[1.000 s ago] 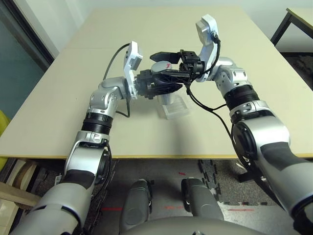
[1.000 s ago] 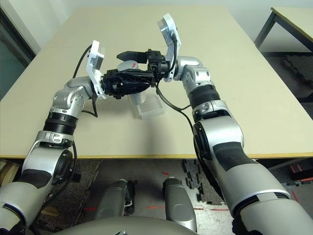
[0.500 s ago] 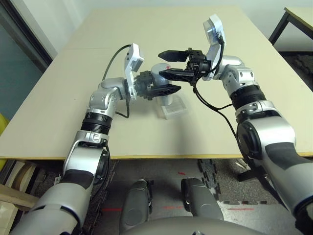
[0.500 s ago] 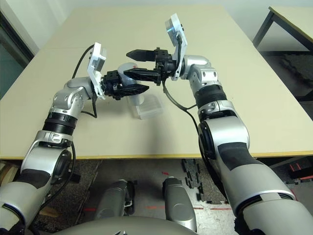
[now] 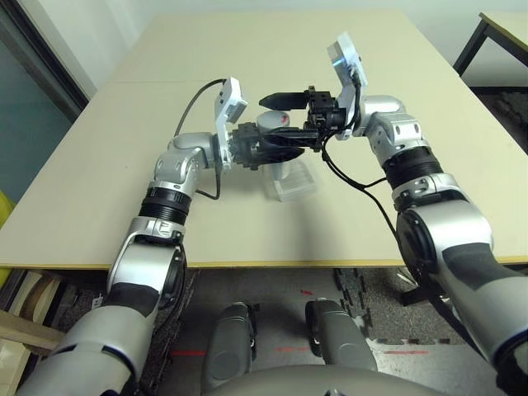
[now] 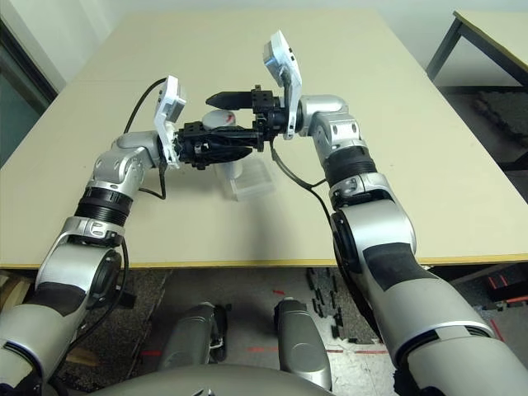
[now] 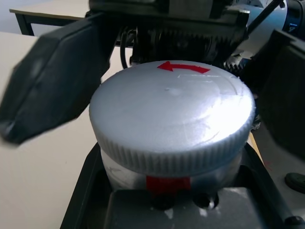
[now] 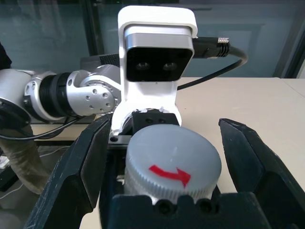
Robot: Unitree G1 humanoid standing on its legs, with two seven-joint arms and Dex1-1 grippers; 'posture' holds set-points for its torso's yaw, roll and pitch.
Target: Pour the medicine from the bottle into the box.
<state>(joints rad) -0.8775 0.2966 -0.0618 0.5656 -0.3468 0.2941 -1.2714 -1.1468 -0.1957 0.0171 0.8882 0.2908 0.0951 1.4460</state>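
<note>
- The bottle (image 7: 171, 129), its ribbed grey cap (image 8: 172, 162) on, is clamped in the left pincer (image 5: 268, 148) above the desk (image 5: 99, 165).
- The right pincer (image 8: 167, 176) stands wide, one finger on either side of the cap.
- The box (image 5: 293, 183) sits on the desk just below; contents cannot be told.

Both arms raised, facing — left end effector (image 5: 276, 147) clamped, right end effector (image 5: 276, 122) spread.

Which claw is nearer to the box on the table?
The left. The left claw, holding the bottle, hangs just above the box. The right claw sits higher, open around the bottle's cap.
</note>
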